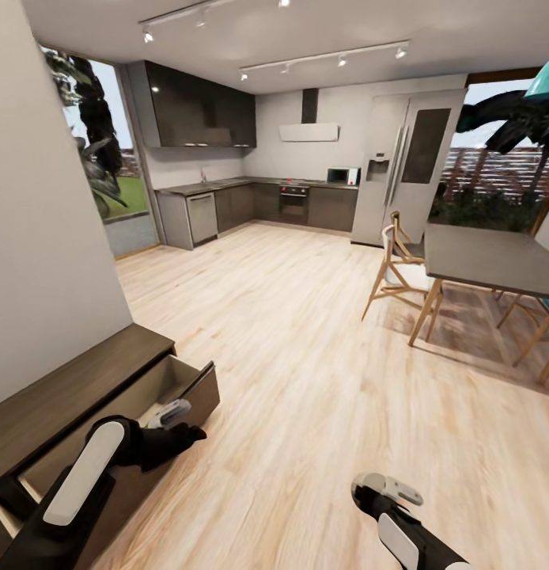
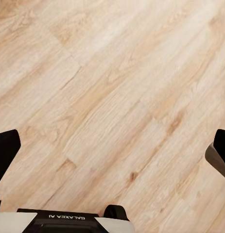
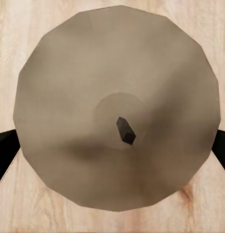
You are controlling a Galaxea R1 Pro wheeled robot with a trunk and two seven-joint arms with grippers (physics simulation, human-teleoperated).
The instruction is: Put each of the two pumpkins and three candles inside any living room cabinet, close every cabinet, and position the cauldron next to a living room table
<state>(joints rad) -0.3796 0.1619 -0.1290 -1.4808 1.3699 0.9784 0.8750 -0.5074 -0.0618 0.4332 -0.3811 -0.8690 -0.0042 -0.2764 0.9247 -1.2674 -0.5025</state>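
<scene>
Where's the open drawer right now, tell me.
In the head view the open drawer juts from the far end of the long dark-brown cabinet along the left wall, pale interior showing, right beside the left gripper.

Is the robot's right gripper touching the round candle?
Cannot tell. In the right wrist view the dark fingers reach the candle's outline on both sides, but its wide top hides where they would press.

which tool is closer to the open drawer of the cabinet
Left. The left tool hovers right at the open drawer of the cabinet, over its front edge. The right tool is well off to the side, above bare floor.
</scene>
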